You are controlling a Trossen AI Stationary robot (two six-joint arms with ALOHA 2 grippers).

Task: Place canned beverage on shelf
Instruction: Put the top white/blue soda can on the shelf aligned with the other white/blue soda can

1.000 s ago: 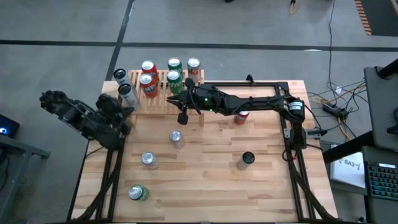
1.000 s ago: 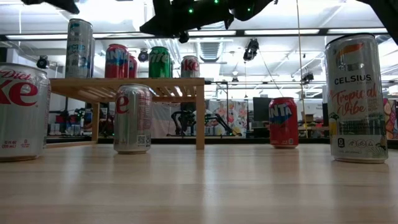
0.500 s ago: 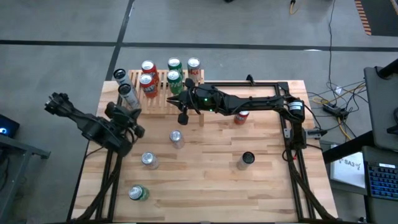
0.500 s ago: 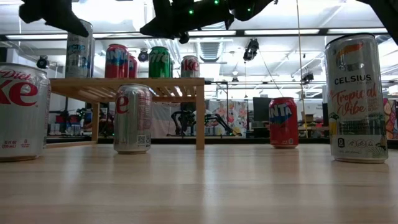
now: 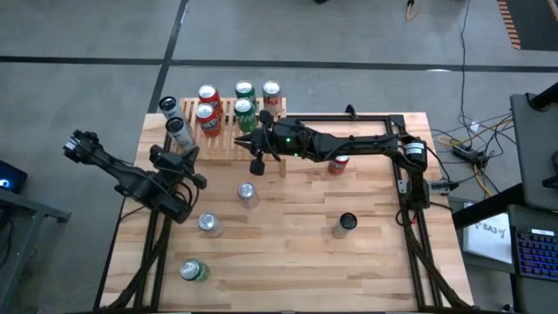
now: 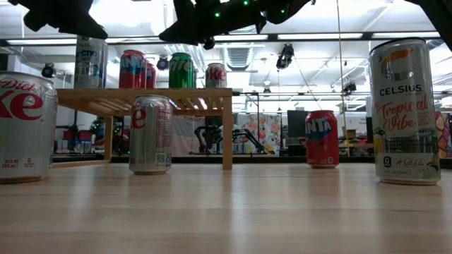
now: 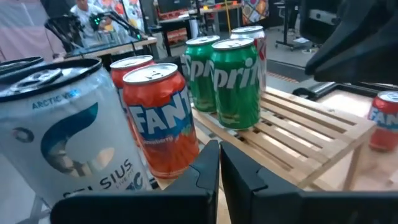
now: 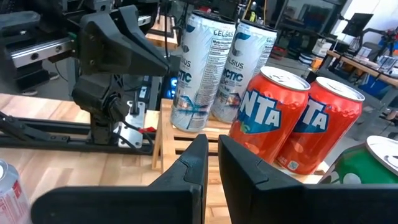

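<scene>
The left gripper (image 5: 190, 155), jaws pressed together and empty, is close to the cans on the shelf (image 5: 228, 139).

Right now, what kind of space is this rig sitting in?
Probably a robotics lab or workshop, not a shop or kitchen. The wooden table stands on bare concrete floor, cables trail beside it, and the low view shows ceiling strip lights and another robot arm in the room behind.
</scene>
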